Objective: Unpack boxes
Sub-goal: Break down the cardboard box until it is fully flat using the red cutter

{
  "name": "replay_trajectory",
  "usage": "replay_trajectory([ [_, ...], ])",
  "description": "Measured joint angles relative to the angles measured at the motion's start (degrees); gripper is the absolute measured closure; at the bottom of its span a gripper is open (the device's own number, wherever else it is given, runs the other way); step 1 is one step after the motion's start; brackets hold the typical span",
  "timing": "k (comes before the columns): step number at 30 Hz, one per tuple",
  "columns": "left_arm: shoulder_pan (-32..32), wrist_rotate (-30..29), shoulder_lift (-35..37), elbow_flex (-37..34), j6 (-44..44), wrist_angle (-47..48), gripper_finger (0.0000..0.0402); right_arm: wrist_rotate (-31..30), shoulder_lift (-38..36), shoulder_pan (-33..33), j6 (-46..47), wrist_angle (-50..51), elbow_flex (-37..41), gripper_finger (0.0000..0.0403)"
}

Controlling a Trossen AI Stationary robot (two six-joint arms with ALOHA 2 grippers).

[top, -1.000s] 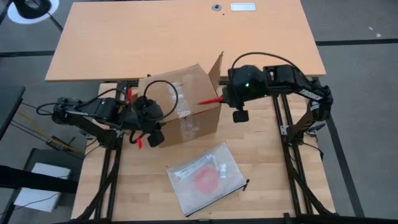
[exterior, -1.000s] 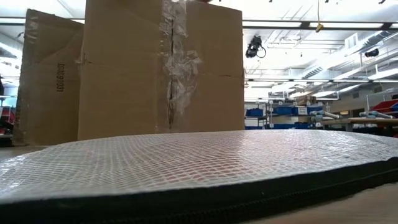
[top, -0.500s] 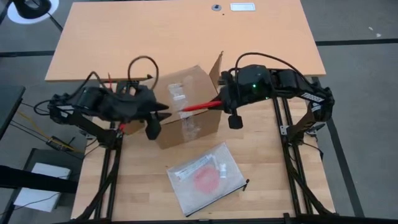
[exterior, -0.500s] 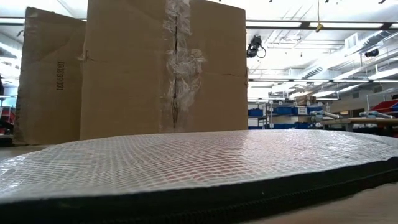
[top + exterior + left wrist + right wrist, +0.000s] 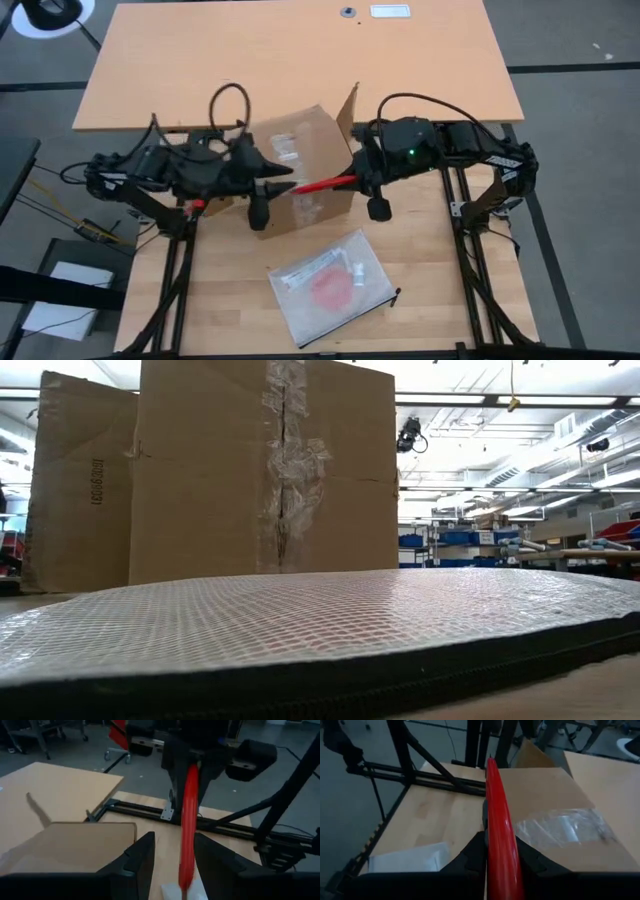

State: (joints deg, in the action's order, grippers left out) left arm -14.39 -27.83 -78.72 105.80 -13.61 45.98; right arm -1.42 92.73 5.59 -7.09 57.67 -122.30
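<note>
The brown cardboard box (image 5: 300,170) stands on its bottom on the near table, with one flap (image 5: 348,108) raised at its far right corner. It fills the upper left and middle of the low view (image 5: 265,470). My right gripper (image 5: 358,178) is above the box's right edge, shut on a red box cutter (image 5: 322,184) that points toward the table's left. My left gripper (image 5: 283,187) is above the box's near left part, open. The cutter's free end (image 5: 187,835) lies between its fingers. My right gripper pinches the cutter's handle (image 5: 501,840) between its two fingers (image 5: 475,856). It comes from the table's right, slanting a little down, and the cutter runs on ahead along the fingers. The cutter is lifted clear above the box's top. My left gripper: I cannot tell whether a finger (image 5: 212,862) touches the cutter.
A clear zip bag (image 5: 328,285) with a red item lies flat on the near table, right of centre, and fills the low view's foreground (image 5: 300,630). A second, larger tabletop (image 5: 300,60) lies behind the box. Dark frame rails (image 5: 465,210) run along both sides.
My left gripper has risen from the box's near left side, tipped up toward level and swung right over the box's near corner, up to the cutter's free end. My right gripper has tipped up and shifted slightly toward the near edge, so the cutter now reaches farther left.
</note>
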Motion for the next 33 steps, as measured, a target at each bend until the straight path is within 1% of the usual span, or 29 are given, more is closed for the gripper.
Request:
replay_trajectory([
  [3,0.0,0.3,-1.8,0.0,1.7,-1.1,0.0254,-0.9,0.0,0.6,0.5,-0.4,0.0,0.0348],
  [6,0.0,2.4,-3.3,0.0,2.9,-1.9,0.0254,-1.0,0.0,1.0,0.9,-0.5,0.0,0.0348],
  [11,0.1,2.9,-5.1,0.0,3.1,-1.7,0.0254,-1.1,0.0,1.2,1.0,-0.6,0.0,0.0348],
  [33,0.1,1.9,-6.8,0.0,4.4,-2.9,0.0254,-0.1,0.0,1.2,1.0,-0.7,0.0,0.0348],
])
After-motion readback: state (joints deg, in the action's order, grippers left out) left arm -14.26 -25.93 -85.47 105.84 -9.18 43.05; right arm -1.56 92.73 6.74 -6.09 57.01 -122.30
